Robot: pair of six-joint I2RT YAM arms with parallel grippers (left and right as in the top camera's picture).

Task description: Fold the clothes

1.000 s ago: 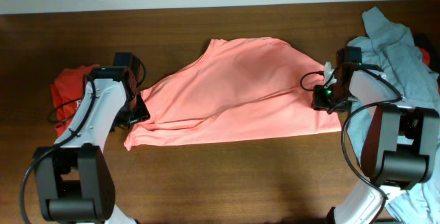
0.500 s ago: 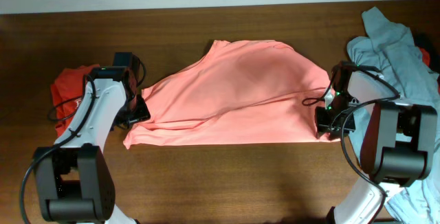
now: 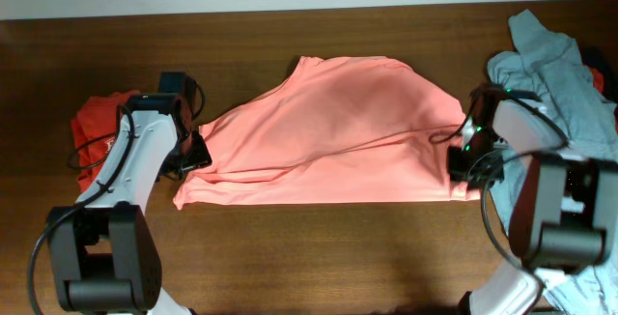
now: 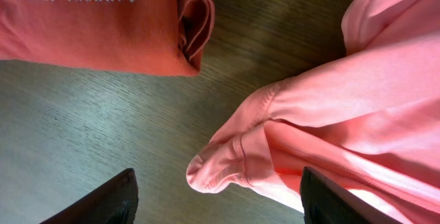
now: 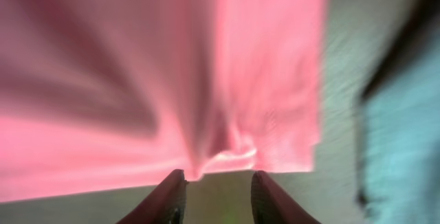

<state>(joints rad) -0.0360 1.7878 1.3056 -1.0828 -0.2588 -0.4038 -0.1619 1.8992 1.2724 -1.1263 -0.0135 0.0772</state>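
Your salmon-pink top [image 3: 328,131] lies spread across the middle of the tabletop [image 3: 290,247], long side running left to right, with shallow creases along its length and its far edge humped into a rounded shoulder.

At the top's left end, your left gripper [image 3: 193,153] hangs just off the fabric. Its jaws are wide apart and hold nothing. The wrist camera shows a rolled, hemmed corner of the top lying on the wood ahead of the two fingers [image 4: 117,200], touched by neither.

At the top's right end, your right gripper [image 3: 465,165] sits over the near corner. From the wrist, its fingers [image 5: 172,186] stand a narrow gap apart, with bare wood between them and a puckered bit of the top's edge just beyond the tips. That view is blurred, so you cannot tell whether the fabric is pinched or only lying close.

Left of the top, a red printed shirt [image 3: 97,122] lies folded. Right of the top, beyond the right arm, a pale grey-blue garment [image 3: 560,73] is heaped.
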